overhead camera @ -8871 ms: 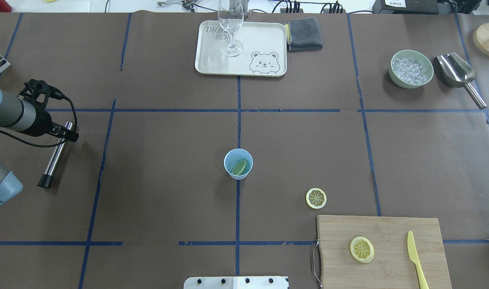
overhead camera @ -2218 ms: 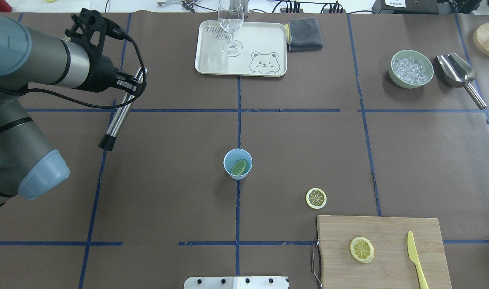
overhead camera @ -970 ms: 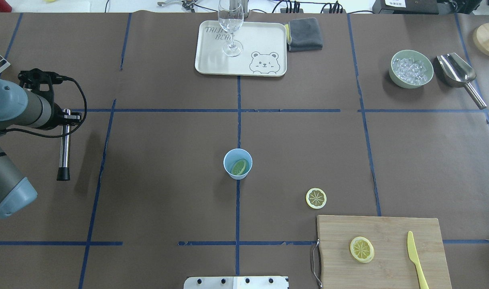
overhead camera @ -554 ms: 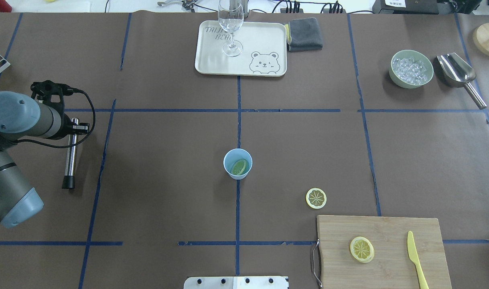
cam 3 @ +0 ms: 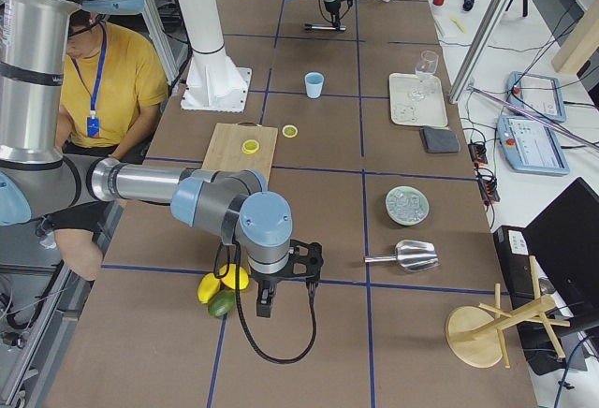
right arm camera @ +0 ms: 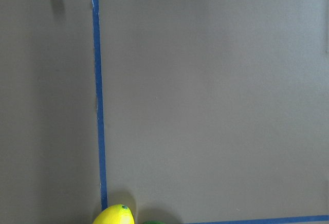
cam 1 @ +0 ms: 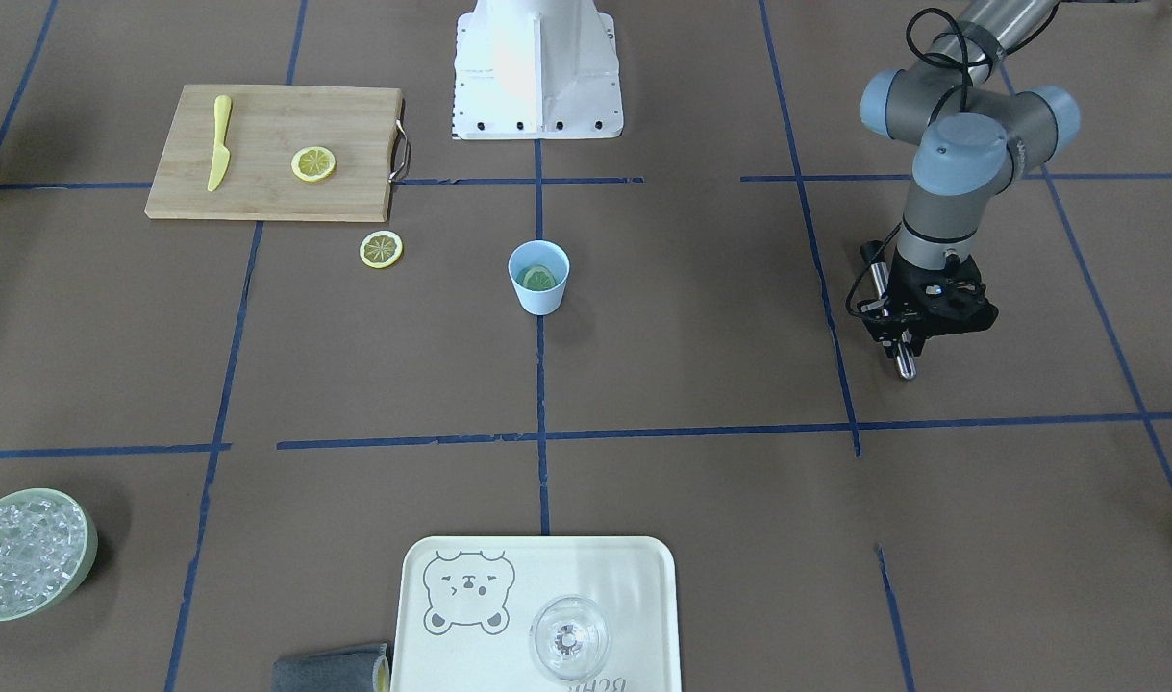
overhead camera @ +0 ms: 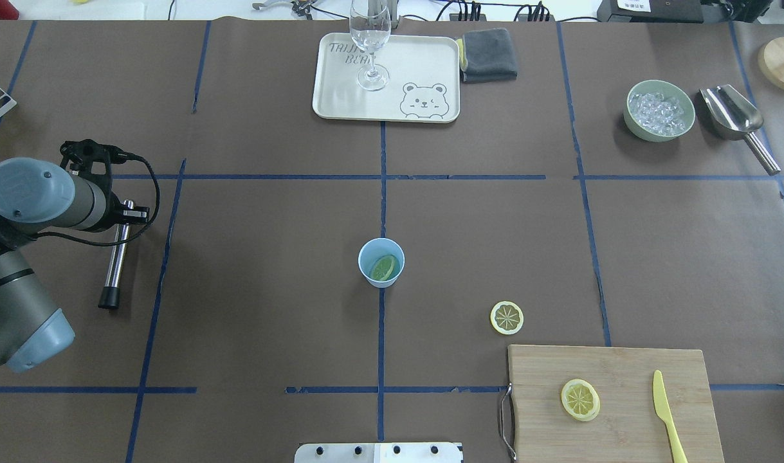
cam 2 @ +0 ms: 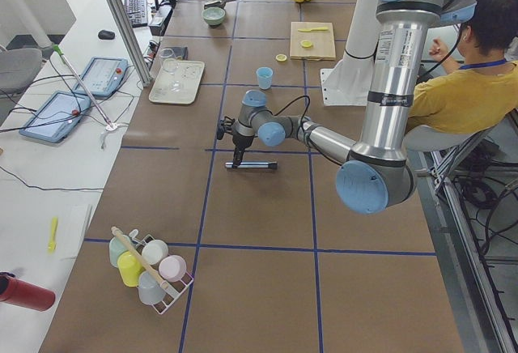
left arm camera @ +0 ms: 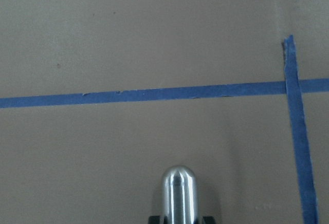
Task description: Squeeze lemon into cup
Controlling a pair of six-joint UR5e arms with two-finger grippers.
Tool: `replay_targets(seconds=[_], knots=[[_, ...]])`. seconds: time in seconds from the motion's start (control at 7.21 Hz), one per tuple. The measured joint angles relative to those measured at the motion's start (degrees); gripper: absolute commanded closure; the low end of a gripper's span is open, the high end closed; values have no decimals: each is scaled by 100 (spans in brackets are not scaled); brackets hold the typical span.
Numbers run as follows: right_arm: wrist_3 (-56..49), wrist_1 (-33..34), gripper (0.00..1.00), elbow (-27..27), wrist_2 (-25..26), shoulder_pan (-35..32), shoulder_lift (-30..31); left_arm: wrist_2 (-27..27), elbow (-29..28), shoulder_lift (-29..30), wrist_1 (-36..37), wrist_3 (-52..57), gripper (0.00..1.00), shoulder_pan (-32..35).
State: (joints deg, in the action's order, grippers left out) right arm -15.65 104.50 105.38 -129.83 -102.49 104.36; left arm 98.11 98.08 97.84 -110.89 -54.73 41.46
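Blue-taped brown paper covers the surface (overhead camera: 269,244). Your robot's left arm (overhead camera: 44,202) reaches in low, wrist turned down, its left pincer (overhead camera: 127,213) opening around a steel rod with a black tip (overhead camera: 117,260) lying on the paper, well apart from the small pale-blue cup (overhead camera: 368,256). A round green lemon slice (overhead camera: 384,268) sits tilted inside that cup. A second slice (overhead camera: 507,317) lies flat near the bamboo cutting board (overhead camera: 623,373), which carries a third slice (overhead camera: 580,399) and a yellow knife (overhead camera: 665,411). The right pincer (cam 3: 265,303) points down beside whole lemons (cam 3: 234,277); you cannot tell whether it is apart or together.
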Motion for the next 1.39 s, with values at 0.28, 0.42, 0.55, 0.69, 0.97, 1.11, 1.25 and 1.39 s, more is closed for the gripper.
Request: replay_targets(seconds=[0.28, 0.42, 0.55, 0.69, 0.97, 1.11, 1.25, 1.39], knots=[[0, 0, 0, 0, -6, 1, 2, 48, 244, -21, 1, 714, 0, 55], [0, 0, 0, 0, -7, 1, 4, 103, 401, -35, 9, 1191, 0, 195], [2, 0, 0, 0, -7, 1, 5, 297, 483, -44, 11, 1777, 0, 492], [6, 0, 0, 0, -9, 1, 5, 702, 523, -112, 8, 2571, 0, 974], [15, 0, 0, 0, -14, 1, 5, 1560, 493, -390, 51, 4360, 0, 2215], [16, 0, 0, 0, -15, 1, 6, 2040, 408, -595, 105, 4926, 0, 2851], [17, 0, 0, 0, -16, 1, 5, 2543, 273, -856, 191, 5183, 0, 3381], [18, 0, 0, -2, -16, 1, 6, 2879, 184, -1146, 309, 5279, 0, 3726]])
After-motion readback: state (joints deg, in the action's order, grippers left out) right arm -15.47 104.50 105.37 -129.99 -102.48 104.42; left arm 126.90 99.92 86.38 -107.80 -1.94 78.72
